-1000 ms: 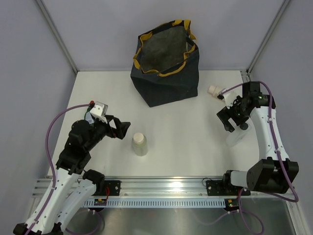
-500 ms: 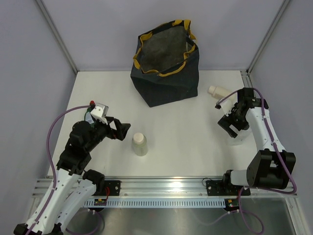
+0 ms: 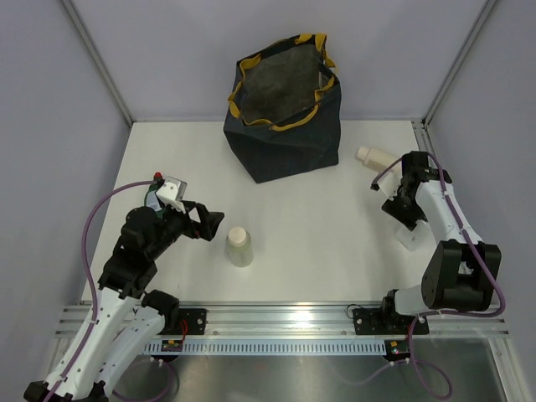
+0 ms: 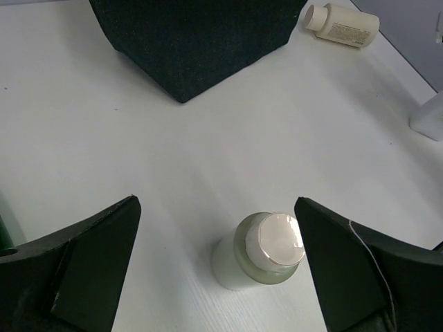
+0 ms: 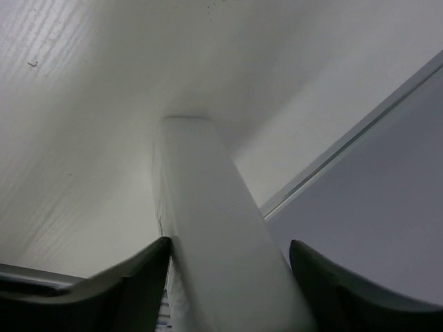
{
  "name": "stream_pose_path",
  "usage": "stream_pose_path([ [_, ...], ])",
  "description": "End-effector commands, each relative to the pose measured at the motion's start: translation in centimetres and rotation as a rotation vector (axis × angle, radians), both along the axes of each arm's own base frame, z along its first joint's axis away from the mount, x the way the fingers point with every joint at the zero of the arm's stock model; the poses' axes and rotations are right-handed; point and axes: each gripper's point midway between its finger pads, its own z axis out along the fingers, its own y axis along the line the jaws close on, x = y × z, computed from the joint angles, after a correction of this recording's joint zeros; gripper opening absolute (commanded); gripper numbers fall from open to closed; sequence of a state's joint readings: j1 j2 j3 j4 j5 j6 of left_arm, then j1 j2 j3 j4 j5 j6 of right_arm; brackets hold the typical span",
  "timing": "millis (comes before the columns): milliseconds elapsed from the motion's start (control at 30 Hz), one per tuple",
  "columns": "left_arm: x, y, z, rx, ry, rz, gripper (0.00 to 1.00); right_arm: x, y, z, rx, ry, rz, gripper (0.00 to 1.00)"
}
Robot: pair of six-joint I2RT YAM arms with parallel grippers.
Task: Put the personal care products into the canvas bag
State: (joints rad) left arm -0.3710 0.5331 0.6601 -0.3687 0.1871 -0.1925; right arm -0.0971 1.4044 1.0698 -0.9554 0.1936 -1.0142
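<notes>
Right gripper (image 5: 230,246): pointed down at the table's (image 3: 318,243) right edge, jaws set on either side of a white tube (image 5: 201,180) that stands upright. Left finger (image 5: 131,290) looks to be against the tube wall; a thin gap seems to remain at the right finger (image 5: 346,290). Cannot tell whether the tube is clamped. No print shows on the tube's visible face. A metal rail (image 5: 353,142) and a grey wall panel (image 5: 394,207) sit just beyond it.

Left gripper (image 3: 209,224): jaws spread wide, holding nothing, well above the table and aimed toward the centre. Pale green bottle (image 4: 249,256) stands upright just ahead of it, off-white cap (image 4: 277,239) on, fingers apart from it. No label visible on it.

Cream bottle (image 4: 344,24): lying on its side near the far right of the table, cap toward the bag. Its label carries lines of small print, too fine to read.

Canvas bag (image 3: 285,126): upright at the far middle of the table, dark navy, mustard-yellow rim and handles (image 3: 316,46), mouth open. Only grey lining (image 3: 280,79) shows inside. No writing on its outer face. All four products are on the table, outside the bag.
</notes>
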Motion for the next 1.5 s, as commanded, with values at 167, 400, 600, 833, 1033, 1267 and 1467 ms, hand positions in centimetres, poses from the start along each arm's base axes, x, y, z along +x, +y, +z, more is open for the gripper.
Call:
stream_pose_path([
  [167, 0.4, -0.2, 0.6, -0.019, -0.018, -0.002, 0.99, -0.4, -0.2, -0.1, -0.033, 0.318, 0.552, 0.19],
  [400, 0.5, -0.4, 0.4, -0.017, -0.011, -0.009, 0.99, -0.5, 4.2, 1.6, 0.244, 0.244, 0.384, 0.0],
  [600, 0.5, -0.5, 0.4, -0.021, -0.006, -0.014, 0.99, 1.1, 9.6, 4.2, 0.561, 0.165, 0.183, 0.0],
  [833, 0.5, -0.7, 0.7, -0.028, -0.006, -0.023, 0.99, 1.9, 16.3, 7.7, 0.972, 0.143, 0.049, 0.0],
  [1033, 0.3, -2.0, 1.4, -0.072, 0.005, -0.085, 0.99, 2.4, 19.8, 8.9, 1.241, 0.201, -0.026, 0.0],
  [1267, -0.1, -3.4, 3.3, -0.141, -0.011, -0.148, 0.99, 3.8, 22.3, 12.6, 1.515, 0.273, -0.057, 0.0],
  [1467, 0.4, -4.7, 4.3, -0.217, 0.019, -0.187, 0.99, 4.8, 23.3, 15.5, 1.698, 0.325, -0.103, 0.0],
])
